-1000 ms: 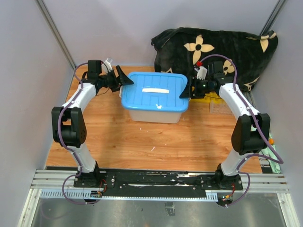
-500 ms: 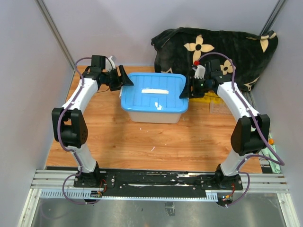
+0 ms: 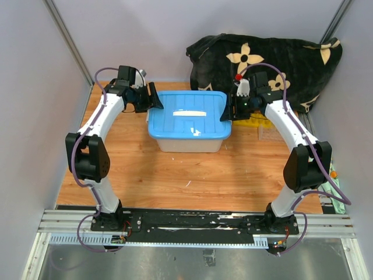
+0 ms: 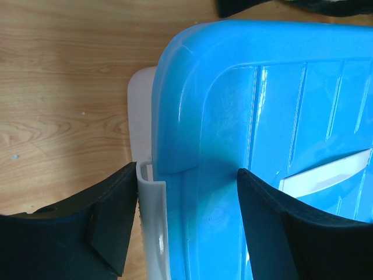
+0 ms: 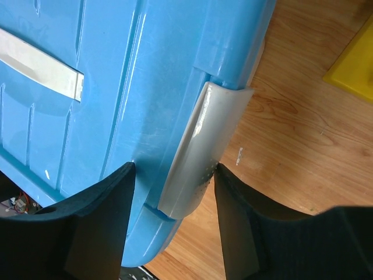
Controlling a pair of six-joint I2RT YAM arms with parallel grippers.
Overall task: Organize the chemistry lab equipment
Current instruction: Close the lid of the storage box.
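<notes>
Blue lid (image 3: 186,114) on white tub (image 3: 187,142): left gripper (image 4: 186,175) and right gripper (image 5: 175,168), jaws apart, each straddle an end latch (image 4: 150,233), which we should pry outward evenly; yellow tube rack (image 5: 356,73) lies just beyond the right gripper's outer finger.

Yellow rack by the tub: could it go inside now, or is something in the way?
The blue lid is in the way: it covers the whole top of the white tub. The yellow rack sits at the tub's right. Fingers of the left gripper and right gripper straddle the lid's ends.
</notes>
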